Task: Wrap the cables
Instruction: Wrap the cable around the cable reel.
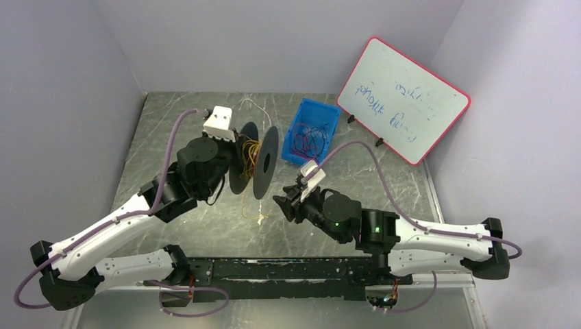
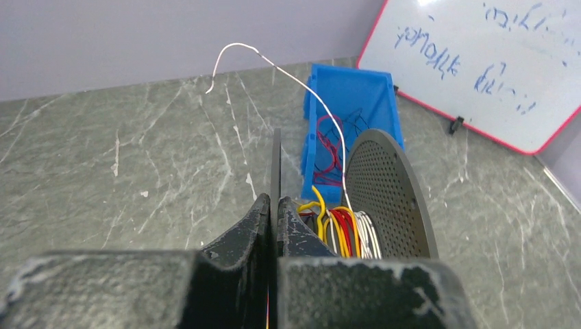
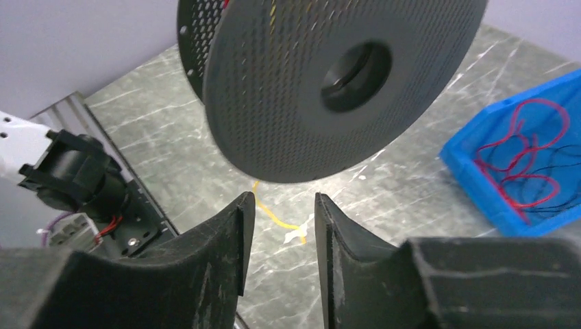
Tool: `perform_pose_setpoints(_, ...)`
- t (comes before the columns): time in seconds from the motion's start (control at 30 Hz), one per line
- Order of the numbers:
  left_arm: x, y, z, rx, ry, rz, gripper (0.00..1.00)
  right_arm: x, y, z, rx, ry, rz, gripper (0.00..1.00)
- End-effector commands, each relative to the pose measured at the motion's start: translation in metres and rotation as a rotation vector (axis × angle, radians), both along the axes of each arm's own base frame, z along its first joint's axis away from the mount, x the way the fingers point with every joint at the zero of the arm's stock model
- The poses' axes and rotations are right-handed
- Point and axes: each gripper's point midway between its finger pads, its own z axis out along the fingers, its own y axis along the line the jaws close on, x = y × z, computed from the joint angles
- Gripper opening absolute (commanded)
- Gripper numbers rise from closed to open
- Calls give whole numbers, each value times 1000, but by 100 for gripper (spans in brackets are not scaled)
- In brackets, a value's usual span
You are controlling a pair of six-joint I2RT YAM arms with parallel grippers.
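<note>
Two tools are working around one black perforated spool (image 2: 387, 192). The left tool (image 2: 274, 209) is clenching the thin rim of the spool's near disc, its jaws pressed flat on either side, and is keeping both discs standing on edge over the bench (image 2: 137, 171). The right tool (image 3: 282, 205) is standing released, jaws apart with nothing between them. It is hovering just below and in front of the spool's outer disc, near the hub hole.

The cables (image 2: 342, 233) are sitting wound around the core between the two discs, in yellow, red and white turns. One white strand (image 2: 301, 79) is rising from the core and arcing up over the bench, its free end in the air. A yellow strand (image 3: 277, 218) is trailing below the spool toward the bench and is showing through the right tool's gap.

Beyond the spool a blue bin (image 1: 322, 106) is resting on the bench, holding red and dark cables (image 1: 306, 140). A red-framed whiteboard (image 1: 404, 96) is leaning just beside the bin, on its right.
</note>
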Motion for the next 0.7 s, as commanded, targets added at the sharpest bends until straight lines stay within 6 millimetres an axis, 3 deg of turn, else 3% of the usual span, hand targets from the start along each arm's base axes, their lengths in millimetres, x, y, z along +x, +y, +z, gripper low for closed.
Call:
perform_pose_setpoints(0.0, -13, -6, 18, -39, -20, -98, 7, 16, -18, 8, -149, -51, -49, 43)
perform_pose_setpoints(0.13, -24, -12, 14, 1, -4, -188, 7, 37, -23, 5, -223, -18, -40, 44)
perform_pose_setpoints(0.3, -44, -18, 7, 63, -5, -328, 7, 64, -38, 27, -220, -12, -53, 46)
perform_pose_setpoints(0.67, -89, -28, -24, 208, 61, -616, 7, 95, -64, 45, -225, 8, -64, 52)
